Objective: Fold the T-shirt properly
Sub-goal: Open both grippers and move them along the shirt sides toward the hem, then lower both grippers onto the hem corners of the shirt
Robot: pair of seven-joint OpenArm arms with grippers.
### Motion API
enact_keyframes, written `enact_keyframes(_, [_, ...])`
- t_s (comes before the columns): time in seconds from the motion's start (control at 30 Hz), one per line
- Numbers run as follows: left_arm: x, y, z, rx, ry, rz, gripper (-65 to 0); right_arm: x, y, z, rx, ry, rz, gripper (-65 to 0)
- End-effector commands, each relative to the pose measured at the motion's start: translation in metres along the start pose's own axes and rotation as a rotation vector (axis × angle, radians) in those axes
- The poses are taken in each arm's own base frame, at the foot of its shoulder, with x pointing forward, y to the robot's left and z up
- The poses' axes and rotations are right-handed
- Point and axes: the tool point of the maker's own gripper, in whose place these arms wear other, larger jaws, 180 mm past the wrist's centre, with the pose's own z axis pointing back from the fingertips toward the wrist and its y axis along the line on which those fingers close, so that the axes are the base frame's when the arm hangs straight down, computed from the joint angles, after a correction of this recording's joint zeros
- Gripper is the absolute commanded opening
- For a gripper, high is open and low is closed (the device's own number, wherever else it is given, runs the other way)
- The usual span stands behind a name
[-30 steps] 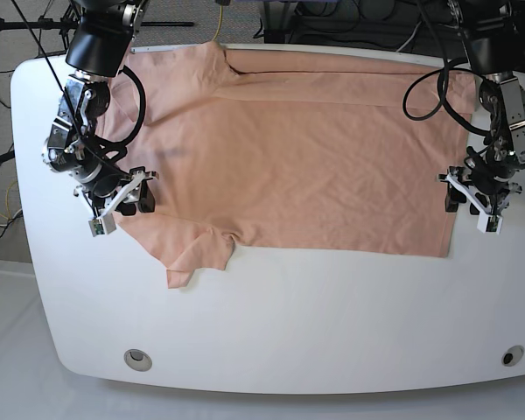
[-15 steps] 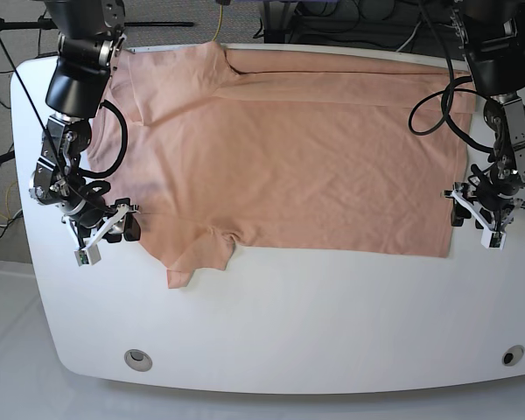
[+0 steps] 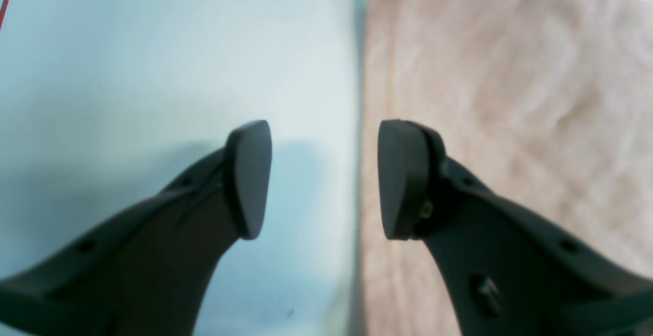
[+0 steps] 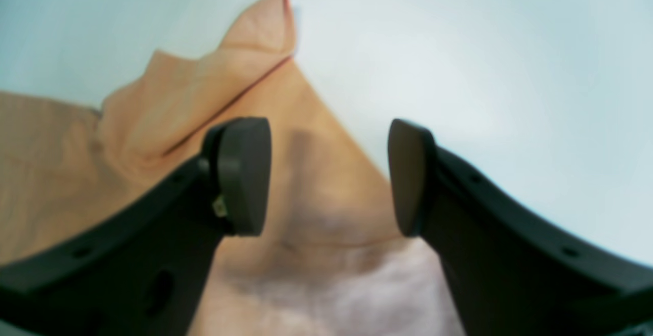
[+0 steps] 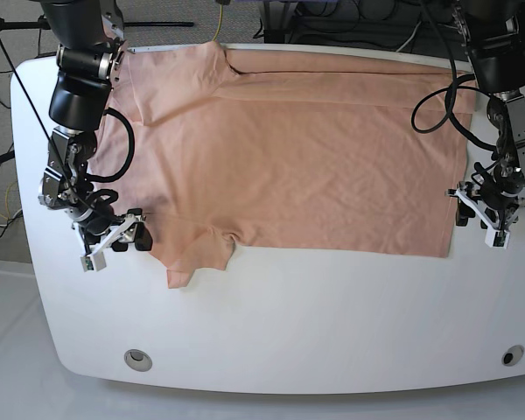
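Base view shows the T-shirt (image 5: 297, 157) spread flat across the white table (image 5: 332, 315), its near edge running between my two arms. My right gripper (image 5: 127, 238) sits low at the shirt's near sleeve corner, and my left gripper (image 5: 483, 217) sits just beside the near hem corner. Both stand parted with nothing between the pads.

I judge this to be the reach before a first fold: each jaw pair needs to straddle a bit of the near edge and pinch it before lifting.

Left wrist view (image 3: 324, 178) adds what the wide shot cannot: the shirt's straight edge (image 3: 500, 122) runs right under one fingertip, so the gap mostly frames bare table. Right wrist view (image 4: 329, 175) shows cloth (image 4: 316, 193) already lying between the pads, with the sleeve tip beyond.
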Motion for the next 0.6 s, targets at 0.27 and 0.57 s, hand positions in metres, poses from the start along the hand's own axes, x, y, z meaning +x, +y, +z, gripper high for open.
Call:
enact_keyframes(0.27, [0.028, 0.019, 0.001, 0.024, -0.053, 0.012, -33.8, 0.006, 0.022, -0.017, 0.063, -0.02, -0.022, -32.2])
enact_keyframes(0.57, [0.034, 0.035, -0.016, 0.031, -0.057, 0.081, -33.0, -0.003, 0.022, -0.026, 0.057, 0.028, -0.005, -32.0])
